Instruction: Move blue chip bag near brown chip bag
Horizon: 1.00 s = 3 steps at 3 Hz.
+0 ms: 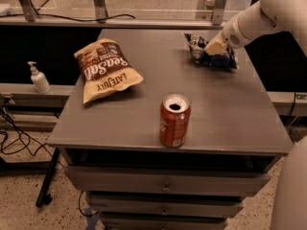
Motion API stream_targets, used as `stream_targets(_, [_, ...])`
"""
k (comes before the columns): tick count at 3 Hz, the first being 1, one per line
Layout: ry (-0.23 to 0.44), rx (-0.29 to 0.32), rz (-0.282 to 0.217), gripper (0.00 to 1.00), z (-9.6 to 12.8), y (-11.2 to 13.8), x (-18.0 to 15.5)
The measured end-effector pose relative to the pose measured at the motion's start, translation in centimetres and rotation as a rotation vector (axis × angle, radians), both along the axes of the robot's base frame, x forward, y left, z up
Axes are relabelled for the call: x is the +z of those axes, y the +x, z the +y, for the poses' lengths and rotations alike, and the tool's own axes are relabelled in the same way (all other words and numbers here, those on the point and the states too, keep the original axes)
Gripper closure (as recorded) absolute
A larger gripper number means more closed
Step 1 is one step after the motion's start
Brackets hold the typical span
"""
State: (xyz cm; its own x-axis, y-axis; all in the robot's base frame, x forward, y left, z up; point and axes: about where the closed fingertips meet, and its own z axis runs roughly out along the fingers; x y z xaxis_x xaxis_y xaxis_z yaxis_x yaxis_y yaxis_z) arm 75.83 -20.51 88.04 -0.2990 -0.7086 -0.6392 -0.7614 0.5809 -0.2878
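The blue chip bag [221, 59] is small, dark and glossy, and lies at the far right of the grey table [220, 114]. My gripper [214, 47] reaches in from the right on a white arm and sits on the bag's upper side, closed on it. The brown chip bag [104, 70], tan with dark brown "Sea Salt" lettering, lies flat at the far left of the table, well apart from the blue bag.
A red soda can [174, 120] stands upright near the table's front edge, between the two bags. A soap dispenser [39, 78] stands on a ledge to the left. Drawers sit under the tabletop. Cables run on the floor at the left.
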Motion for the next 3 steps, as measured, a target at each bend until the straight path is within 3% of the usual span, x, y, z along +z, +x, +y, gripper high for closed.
stream_targets(1, [-0.004,0.038,-0.030,1.00,0.7,-0.8,1.8])
stream_targets(3, [-0.015,0.190,-0.145,1.00,4.7,-2.2,6.4])
